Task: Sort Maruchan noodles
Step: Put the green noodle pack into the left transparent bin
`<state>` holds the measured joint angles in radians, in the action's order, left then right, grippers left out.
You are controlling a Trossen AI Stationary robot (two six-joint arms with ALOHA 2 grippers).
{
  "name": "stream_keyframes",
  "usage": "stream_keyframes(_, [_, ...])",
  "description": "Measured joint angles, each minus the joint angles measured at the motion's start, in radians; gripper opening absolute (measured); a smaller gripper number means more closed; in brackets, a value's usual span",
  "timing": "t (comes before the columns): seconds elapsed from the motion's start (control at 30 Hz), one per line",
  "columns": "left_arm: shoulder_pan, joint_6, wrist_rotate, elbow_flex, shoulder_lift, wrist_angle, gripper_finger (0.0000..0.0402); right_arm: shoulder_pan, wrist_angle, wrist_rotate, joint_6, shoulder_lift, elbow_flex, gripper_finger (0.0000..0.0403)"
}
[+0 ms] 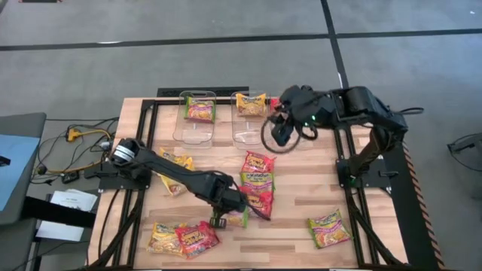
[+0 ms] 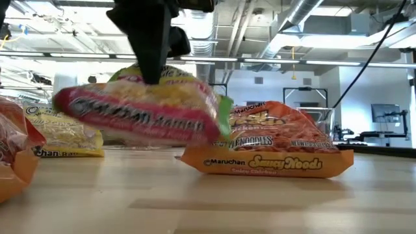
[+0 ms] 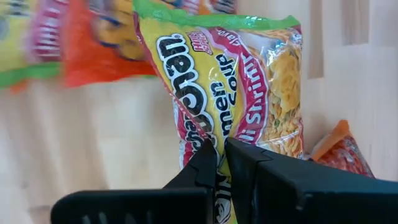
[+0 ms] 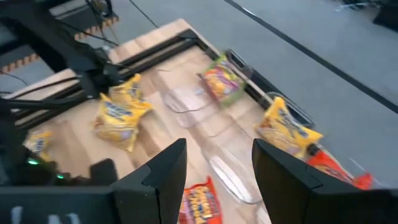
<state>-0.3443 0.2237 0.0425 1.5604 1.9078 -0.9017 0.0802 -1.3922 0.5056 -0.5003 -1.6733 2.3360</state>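
One green-edged packet point(image 3: 236, 87) of Maruchan noodles, with a pink and yellow label, is held by the left gripper point(image 3: 219, 163), whose fingers are pressed together on its lower edge. In the low view this packet point(image 2: 146, 107) is seen lifted off the table point(image 2: 195, 201), tilted, with the dark gripper above it. In the high view the left gripper point(image 1: 226, 207) is placed near the middle of the table's front half, just beside a small heap of packets point(image 1: 257, 181) in red, orange and green.

Several other packets are spread on the wooden table. Two of them, one yellow point(image 1: 164, 239) and one red point(image 1: 197, 238), are lying side by side at the front left corner. A yellow packet point(image 1: 175, 160) is seen under the left arm, and a green-edged one point(image 1: 329, 228) is lying alone at the front right. An orange packet point(image 2: 270, 159) with the words Saucy Noods is lying flat close to the low camera.

Three clear bins are standing at the far edge. A green-edged packet point(image 1: 200, 109) is in the left bin point(image 1: 194, 129) and a yellow packet point(image 1: 251, 104) is in the middle bin point(image 1: 248, 132).

The right gripper point(image 1: 280, 129) is hanging over the right bin, and its fingers point(image 4: 163, 171) are half open with nothing between them
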Motion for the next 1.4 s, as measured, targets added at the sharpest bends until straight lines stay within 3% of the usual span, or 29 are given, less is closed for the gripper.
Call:
stream_keyframes(0.37, [0.066, -0.022, 0.092, 0.001, -0.091, -0.121, 0.0000, -0.157, 0.009, -0.183, 0.165, 0.000, 0.000, 0.0206])
stream_keyframes(0.7, [0.157, -0.054, 0.130, 0.002, -0.156, -0.137, 0.0000, -0.317, 0.012, -0.377, 0.237, 0.000, 0.000, 0.0244])
stream_keyframes(1.1, [0.252, -0.060, 0.283, 0.002, -0.316, -0.121, 0.0000, -0.515, -0.003, -0.941, 0.524, -0.049, -0.001, 0.0250])
stream_keyframes(1.4, [0.286, -0.099, 0.398, 0.002, -0.390, -0.084, 0.0000, -0.535, 0.025, -0.986, 0.634, -0.164, 0.001, 0.0250])
